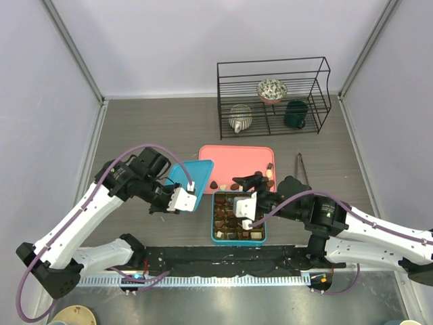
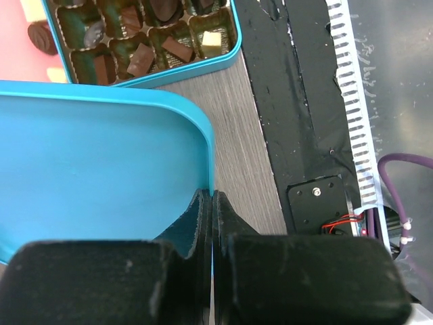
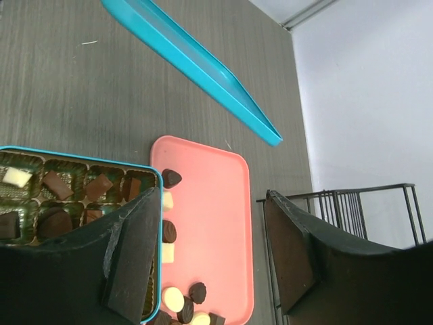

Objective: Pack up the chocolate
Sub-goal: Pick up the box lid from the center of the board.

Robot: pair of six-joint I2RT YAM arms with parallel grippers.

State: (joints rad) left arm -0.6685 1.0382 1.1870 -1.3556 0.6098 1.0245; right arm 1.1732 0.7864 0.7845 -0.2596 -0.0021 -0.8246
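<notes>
Several chocolate pieces, dark (image 3: 171, 178) and cream (image 3: 174, 298), lie along the near edge of the pink tray (image 3: 216, 203), (image 1: 237, 157). More sit in the brown compartments of the teal box (image 1: 238, 218), (image 3: 74, 186), (image 2: 149, 40). My left gripper (image 2: 211, 198), (image 1: 191, 188) is shut on the rim of the teal lid (image 2: 101, 169), (image 1: 193, 176), (image 3: 196, 68) and holds it tilted, left of the box. My right gripper (image 3: 213, 250), (image 1: 242, 196) is open and empty, above the box's far edge and the tray's near edge.
A black wire rack (image 1: 274, 95) at the back right holds a patterned bowl (image 1: 271, 89), a striped pot (image 1: 240, 118) and a dark green mug (image 1: 295, 114). Metal tongs (image 1: 300, 169) lie right of the tray. A black strip (image 2: 298, 101) runs along the table's near edge.
</notes>
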